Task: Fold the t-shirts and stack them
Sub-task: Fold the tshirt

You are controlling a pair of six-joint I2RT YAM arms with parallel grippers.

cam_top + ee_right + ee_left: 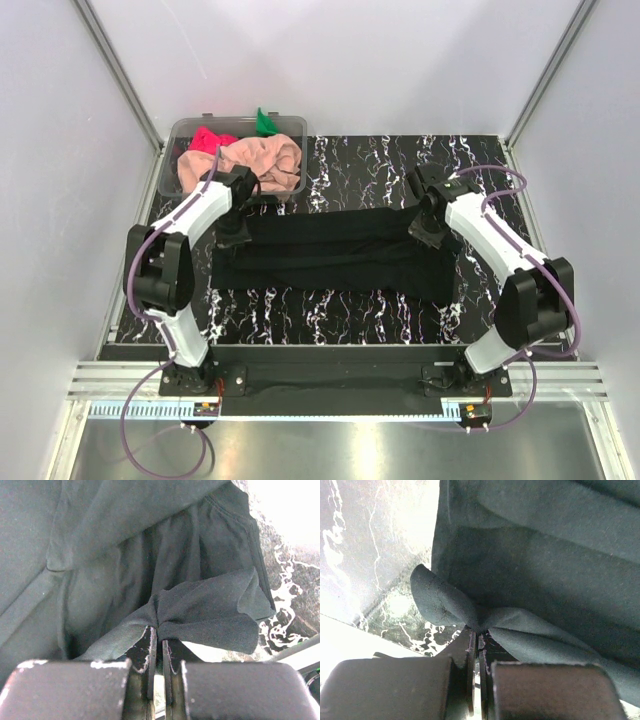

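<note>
From above, the large black cloth t-shirt [335,255] lies banded across the marbled worktop [340,165], just nearside and right of the clear plastic tub [176,150]. Left wrist: my left end effector [479,632] pinches its bunched edge. Right wrist: my right end effector [158,629] pinches likewise.

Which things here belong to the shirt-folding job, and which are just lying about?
Job: black t-shirt, pinched by left gripper and right gripper; peach-pink t-shirt, pink-red t-shirt, green t-shirt.
Lying about: clear plastic tub holding those three; marbled table.
</note>
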